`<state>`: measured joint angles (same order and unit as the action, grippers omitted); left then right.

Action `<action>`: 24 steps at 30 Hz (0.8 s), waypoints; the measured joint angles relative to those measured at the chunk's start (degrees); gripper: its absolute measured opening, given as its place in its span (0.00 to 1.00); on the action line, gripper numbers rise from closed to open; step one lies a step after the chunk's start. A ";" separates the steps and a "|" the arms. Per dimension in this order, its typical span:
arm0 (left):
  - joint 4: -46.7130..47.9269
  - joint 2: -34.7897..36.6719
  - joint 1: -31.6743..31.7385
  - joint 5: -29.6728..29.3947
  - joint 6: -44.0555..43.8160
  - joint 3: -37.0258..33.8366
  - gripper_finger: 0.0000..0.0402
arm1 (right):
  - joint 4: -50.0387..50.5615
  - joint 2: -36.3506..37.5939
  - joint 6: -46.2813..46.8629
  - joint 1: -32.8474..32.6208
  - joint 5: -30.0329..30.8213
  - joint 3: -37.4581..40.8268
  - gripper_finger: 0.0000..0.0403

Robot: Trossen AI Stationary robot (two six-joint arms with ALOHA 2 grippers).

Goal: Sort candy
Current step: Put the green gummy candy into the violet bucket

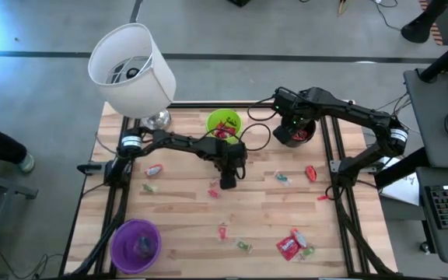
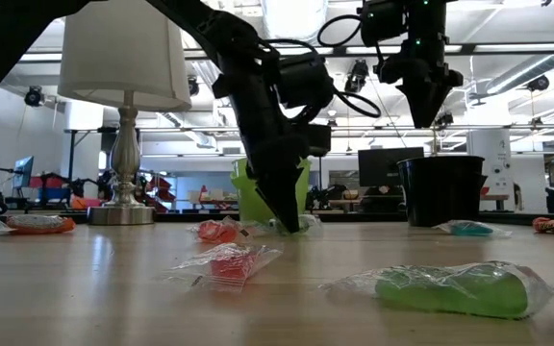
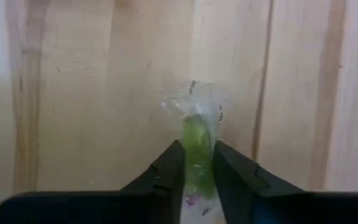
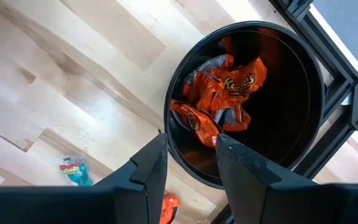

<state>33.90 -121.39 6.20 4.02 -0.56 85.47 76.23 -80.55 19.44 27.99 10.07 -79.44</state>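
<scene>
Your left end effector is down at the middle of the counter, its fingers clamped on a green clear-wrapped candy sitting directly between the tips. Your right end effector hovers with fingers apart over the black cup at the counter's 1 o'clock, where orange wrapped candies lie inside.

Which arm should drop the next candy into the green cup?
Left. Its gripper is shut on a green clear-wrapped candy, close to the green cup. The right gripper hovers open and empty over the black cup.
</scene>
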 joint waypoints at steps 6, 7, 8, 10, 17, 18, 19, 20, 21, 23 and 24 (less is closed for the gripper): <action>6.32 0.27 0.00 1.68 0.60 2.59 0.01 | 0.00 0.00 0.02 0.00 0.06 0.00 0.32; 7.09 0.27 0.00 1.70 0.65 3.11 0.01 | 0.00 0.02 0.04 0.00 0.10 0.00 0.32; 7.79 0.27 0.01 1.71 0.83 3.74 0.01 | 0.00 0.02 0.04 0.00 0.18 0.00 0.32; 8.62 0.31 0.02 1.71 1.52 5.12 0.02 | 0.00 0.02 0.04 0.00 0.23 0.00 0.32; 16.03 0.43 0.02 1.70 3.63 10.27 0.00 | 0.00 0.02 0.04 0.00 0.41 0.00 0.32; 18.57 0.46 0.02 1.70 4.48 11.37 0.00 | 0.00 0.02 0.04 0.00 0.43 0.00 0.32; 21.54 0.47 0.02 1.68 5.46 12.47 0.00 | 0.00 0.02 0.04 0.00 0.45 0.00 0.32; 24.81 0.47 0.02 1.70 6.33 13.51 0.00 | 0.00 0.02 0.04 0.00 0.43 0.00 0.32; 28.01 0.47 -0.03 1.71 7.15 14.53 0.00 | 0.00 0.02 0.04 0.00 0.45 0.00 0.32; 33.01 0.47 -0.07 2.89 8.61 16.39 0.00 | 0.00 0.02 0.01 0.00 0.45 0.00 0.32; 35.27 0.59 -0.08 4.05 9.23 17.07 0.00 | 0.00 0.02 -0.02 0.00 0.45 0.00 0.32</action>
<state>69.17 -120.80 6.11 8.07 8.67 102.54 76.23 -80.53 19.42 27.99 10.52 -79.44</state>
